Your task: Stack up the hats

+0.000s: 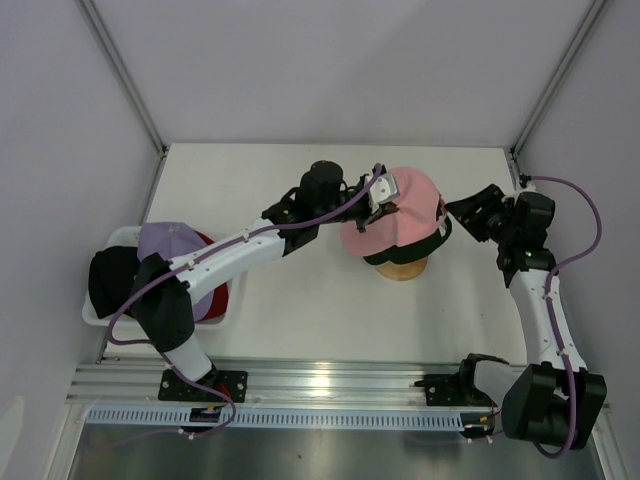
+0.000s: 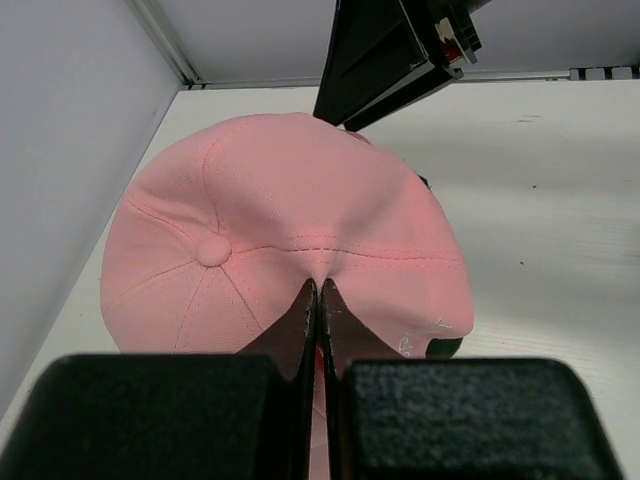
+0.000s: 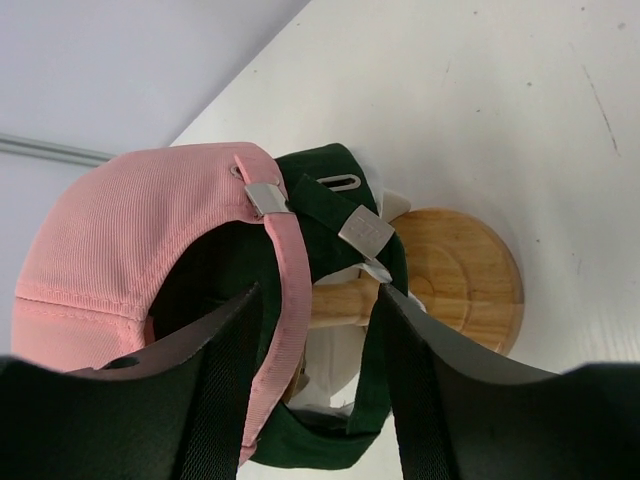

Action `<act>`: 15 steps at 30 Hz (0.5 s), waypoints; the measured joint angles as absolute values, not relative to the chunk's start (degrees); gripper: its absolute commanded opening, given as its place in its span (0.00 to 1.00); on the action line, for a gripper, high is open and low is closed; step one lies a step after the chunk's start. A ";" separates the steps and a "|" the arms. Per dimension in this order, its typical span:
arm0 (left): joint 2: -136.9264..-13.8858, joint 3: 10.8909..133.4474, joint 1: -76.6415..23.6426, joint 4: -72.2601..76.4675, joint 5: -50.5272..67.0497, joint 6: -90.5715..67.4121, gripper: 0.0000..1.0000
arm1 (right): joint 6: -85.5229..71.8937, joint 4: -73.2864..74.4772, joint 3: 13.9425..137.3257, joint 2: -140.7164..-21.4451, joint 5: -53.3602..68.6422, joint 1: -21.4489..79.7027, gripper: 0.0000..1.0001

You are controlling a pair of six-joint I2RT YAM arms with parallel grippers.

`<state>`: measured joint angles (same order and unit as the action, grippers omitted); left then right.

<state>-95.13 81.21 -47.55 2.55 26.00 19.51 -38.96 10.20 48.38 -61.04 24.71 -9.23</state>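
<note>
Pink cap (image 1: pixel 405 205) tops a dark green cap (image 1: pixel 381 258) on the wooden stand (image 1: pixel 405 270) mid-table; a lavender cap (image 1: pixel 165 240) lies in the basket (image 1: pixel 95 316). From the left wrist, the left gripper (image 2: pixel 318 287) pinches the pink crown's fabric. From the right wrist, the right gripper (image 3: pixel 320 295), half open, straddles both back straps.

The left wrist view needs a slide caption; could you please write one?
Left gripper, shut, pinches a fold in the crown of the soft pink fabric baseball cap.

You only get a sliver of the wooden stand (image 1: pixel 406 269) under the pink cap (image 1: pixel 402 207); the red cap (image 1: pixel 219 297) is mostly buried.
</note>
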 measured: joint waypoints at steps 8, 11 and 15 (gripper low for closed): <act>-95.18 80.25 -47.55 3.49 26.17 19.40 0.01 | -38.39 8.67 49.10 -63.72 25.89 -6.90 0.35; -95.18 80.18 -47.55 3.66 26.17 19.35 0.01 | -37.80 8.67 49.47 -64.99 25.74 -6.09 0.17; -95.18 79.88 -47.57 3.75 26.11 19.27 0.07 | -37.06 9.30 49.91 -65.34 24.36 -6.04 0.00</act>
<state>-95.18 79.88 -47.57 3.75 26.11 19.27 -37.06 9.30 49.91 -65.34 24.36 -6.04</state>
